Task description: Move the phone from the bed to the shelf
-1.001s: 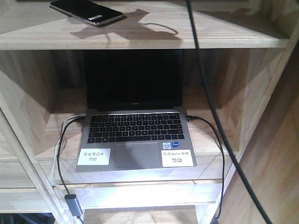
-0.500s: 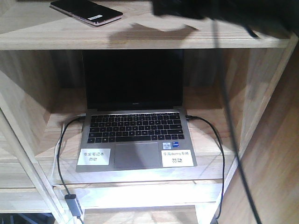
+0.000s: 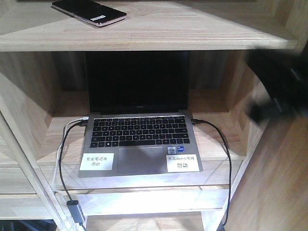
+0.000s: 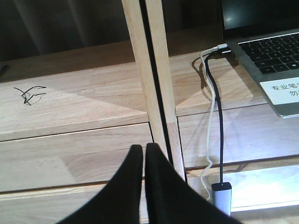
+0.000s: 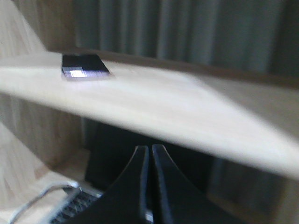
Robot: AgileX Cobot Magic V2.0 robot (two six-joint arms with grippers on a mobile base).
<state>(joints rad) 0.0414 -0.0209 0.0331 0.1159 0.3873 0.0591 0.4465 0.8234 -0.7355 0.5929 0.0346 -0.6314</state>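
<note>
Phone flat on shelf

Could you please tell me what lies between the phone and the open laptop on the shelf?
The shelf's top plank separates them: the phone lies on it, the laptop sits below, clearest in the front-facing view.

You have one phone here, lying on the top plank of the one shelf unit. Below that plank sits one laptop, open, and on its palm rest you can count two white labels. Three cables run near the laptop: one black from its right side, and one black plus one white from its left side. Below the laptop's left corner hangs one grey adapter. Two grippers show, the left gripper and the right gripper, each with its two fingers pressed together.
</note>
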